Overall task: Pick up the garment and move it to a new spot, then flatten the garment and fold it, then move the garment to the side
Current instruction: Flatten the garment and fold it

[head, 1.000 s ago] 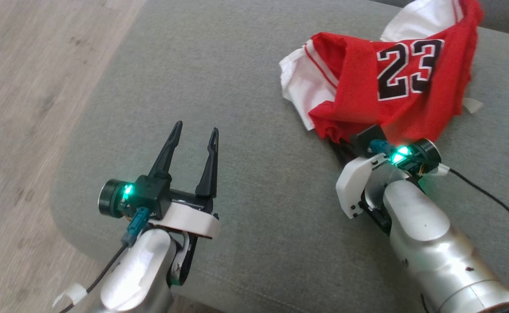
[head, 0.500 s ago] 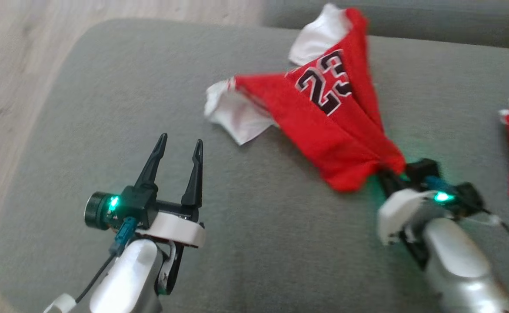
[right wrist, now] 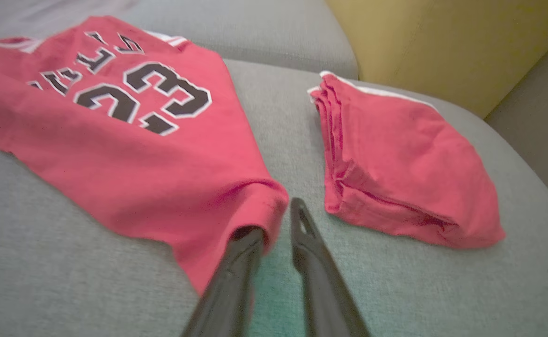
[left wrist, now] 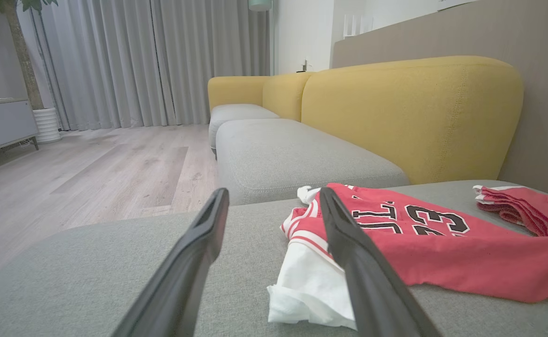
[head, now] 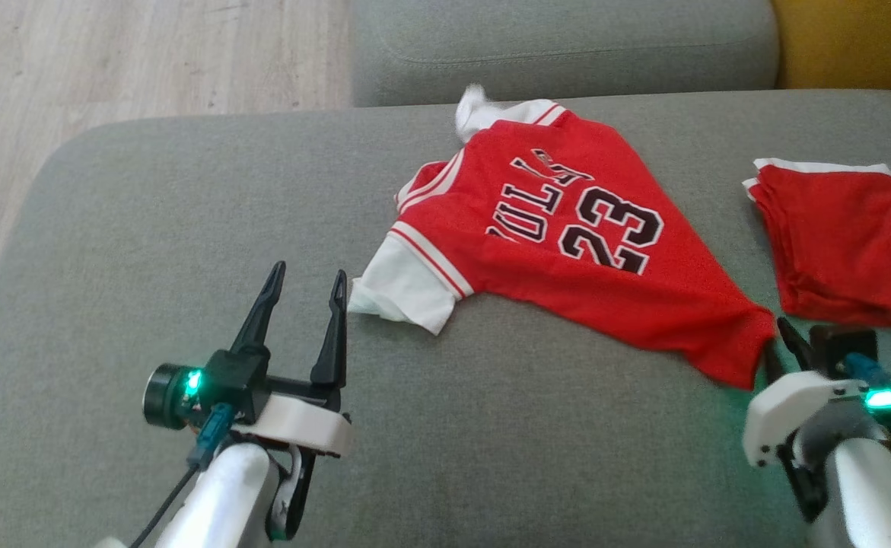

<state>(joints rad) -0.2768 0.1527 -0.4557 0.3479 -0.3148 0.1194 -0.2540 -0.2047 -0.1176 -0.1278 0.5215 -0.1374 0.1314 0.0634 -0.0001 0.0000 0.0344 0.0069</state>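
**Jersey spread on cushion, one corner being let go**

The jersey (head: 567,251), red with white sleeves and a black "23", is laid print-up and mostly flat on the grey cushion (head: 148,228). Some wrinkles are seen along its lower edge, and the far sleeve is bunched up at its top.

The right end effector (head: 778,344) is found at the jersey's lower corner. Its fingers are still almost together but opening to let go of the hem there. In the right wrist view, one fingertip is covered by the cloth and the other is left bare beside it.

The left end effector (head: 308,271) is held over the cushion just beside the jersey's near sleeve (head: 407,293), without touching it. Its fingers are spread wide apart and nothing is held between them.

A pile (head: 841,243) of folded red cloth with a white edge is placed beside the jersey, past the lower corner and apart from it. A yellow backrest (left wrist: 409,117) is seen beyond the jersey, and a pale wooden floor (head: 148,61) on the jersey's sleeve side.
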